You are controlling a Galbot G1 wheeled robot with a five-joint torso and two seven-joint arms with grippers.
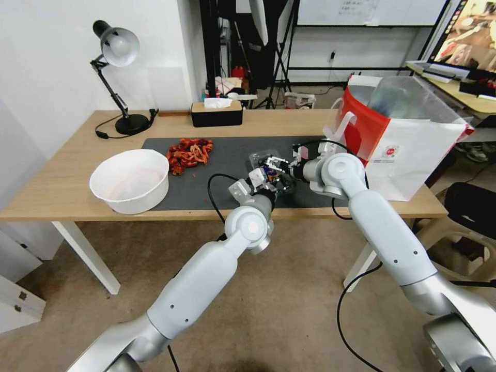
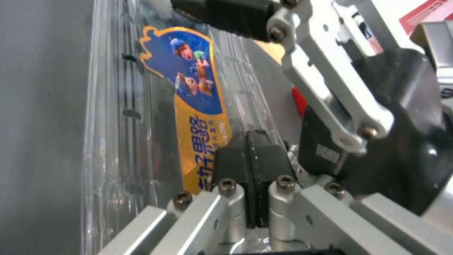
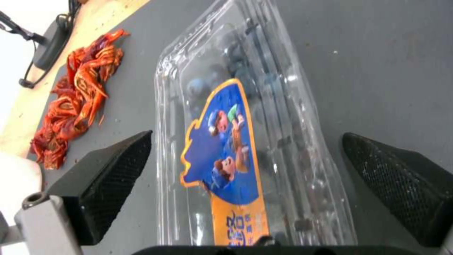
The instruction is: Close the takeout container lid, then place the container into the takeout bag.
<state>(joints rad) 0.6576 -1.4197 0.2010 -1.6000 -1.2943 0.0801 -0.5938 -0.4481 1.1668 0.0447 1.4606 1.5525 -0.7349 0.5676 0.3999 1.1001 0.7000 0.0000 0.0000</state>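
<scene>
Clear plastic clamshell takeout container: light, flexible, slippery, likely crushable; best held by its long sides. Left hand closed at its rim; right hand wide open, straddling it.

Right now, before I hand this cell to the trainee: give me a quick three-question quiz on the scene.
1. True or false: the right gripper is open, one finger each side of the container.
2. The bag is: A) upright on the table, B) lying flat, C) held by a gripper.
3. Fill in: the left gripper has its fingers ___.
Key: 1 true; 2 A; 3 shut.
</scene>
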